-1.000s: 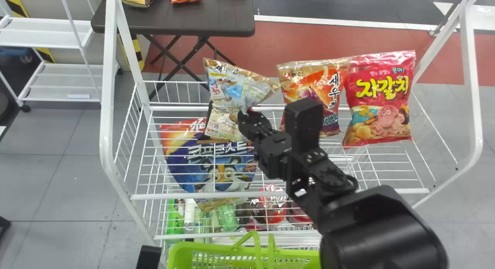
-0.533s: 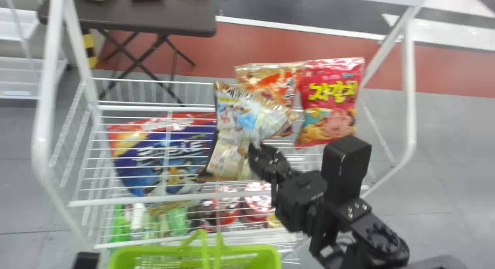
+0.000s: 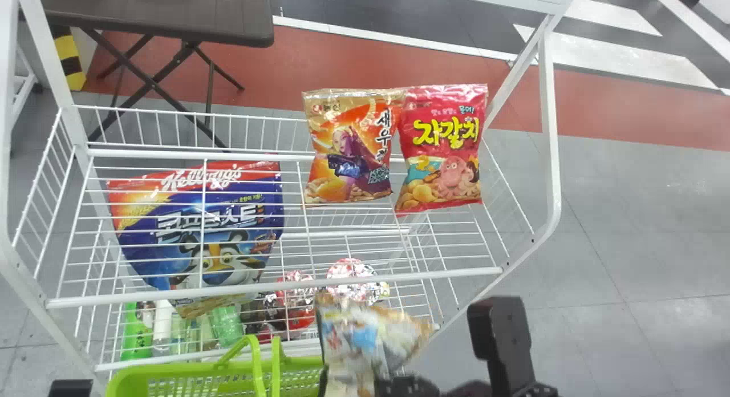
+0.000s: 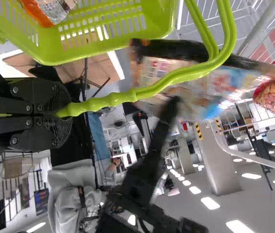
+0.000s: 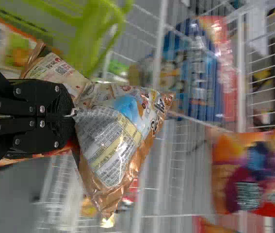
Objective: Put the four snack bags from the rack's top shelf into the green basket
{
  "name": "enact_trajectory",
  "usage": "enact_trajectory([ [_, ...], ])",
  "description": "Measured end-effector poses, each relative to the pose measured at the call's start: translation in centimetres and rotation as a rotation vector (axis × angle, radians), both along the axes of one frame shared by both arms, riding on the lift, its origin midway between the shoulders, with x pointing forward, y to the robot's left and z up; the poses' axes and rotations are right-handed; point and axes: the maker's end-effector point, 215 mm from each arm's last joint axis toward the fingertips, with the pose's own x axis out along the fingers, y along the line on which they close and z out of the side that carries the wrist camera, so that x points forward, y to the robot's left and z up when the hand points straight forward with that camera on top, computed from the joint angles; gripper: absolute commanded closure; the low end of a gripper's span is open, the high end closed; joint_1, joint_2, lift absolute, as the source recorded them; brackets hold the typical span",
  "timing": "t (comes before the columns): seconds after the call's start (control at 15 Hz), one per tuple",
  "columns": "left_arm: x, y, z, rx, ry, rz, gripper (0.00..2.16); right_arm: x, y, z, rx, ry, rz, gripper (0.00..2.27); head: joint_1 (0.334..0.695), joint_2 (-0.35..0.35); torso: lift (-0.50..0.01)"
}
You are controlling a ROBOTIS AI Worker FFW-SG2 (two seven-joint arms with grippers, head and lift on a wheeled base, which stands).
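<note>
Head view from where I'm standing: a white wire rack (image 3: 274,283) has two snack bags upright on its top shelf, their edges meeting, one orange and gold (image 3: 351,152), the other red with yellow lettering (image 3: 442,149). Below, through the wires, there's a big blue-and-red cereal bag (image 3: 199,231). A dark folding table (image 3: 159,15) stands behind.

Down front sits the bright green plastic basket (image 3: 171,369). The left gripper (image 3: 70,388) is at the bottom edge; from its wrist, its fingers are clamped round the basket's slim green handle (image 4: 103,101), and an orange packet (image 4: 55,7) lies inside.

The right gripper (image 3: 393,387) has its fingers pinched on a crinkly bronze-edged snack bag with white and blue panels (image 3: 359,343), held up right by the basket's right end, well below the other two.
</note>
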Motion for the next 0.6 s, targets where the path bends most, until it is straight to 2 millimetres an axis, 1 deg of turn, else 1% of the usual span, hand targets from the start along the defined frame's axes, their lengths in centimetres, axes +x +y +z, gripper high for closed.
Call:
enact_trajectory([
  [0.13, 0.2, -0.1, 0.1, 0.001, -0.004, 0.001, 2.14, -2.5, 1.5, -1.3, 0.058, 0.093, 0.022, 2.01, 0.695, -0.350, 0.000],
  [0.33, 0.3, -0.1, 0.1, 0.000, -0.008, 0.001, 2.14, -4.5, 4.7, -2.7, 0.125, 0.168, 0.080, 2.01, 0.695, -0.350, 0.000],
  [0.4, 0.3, -0.1, 0.2, 0.000, -0.009, 0.001, 2.14, -5.0, 5.8, -3.2, 0.132, 0.190, 0.104, 1.84, 0.695, -0.350, 0.000],
  [0.47, 0.3, -0.1, 0.2, 0.000, -0.009, 0.001, 2.14, -5.3, 6.5, -3.6, 0.134, 0.202, 0.120, 0.97, 0.695, -0.350, 0.000],
  [0.53, 0.3, -0.1, 0.2, -0.001, -0.009, 0.001, 2.14, -5.2, 7.0, -3.9, 0.136, 0.205, 0.132, 0.05, 0.695, -0.350, 0.000],
  [0.6, 0.2, -0.1, 0.3, -0.003, -0.009, 0.001, 2.14, -4.6, 7.3, -4.1, 0.139, 0.191, 0.139, 0.00, 0.695, -0.350, 0.000],
])
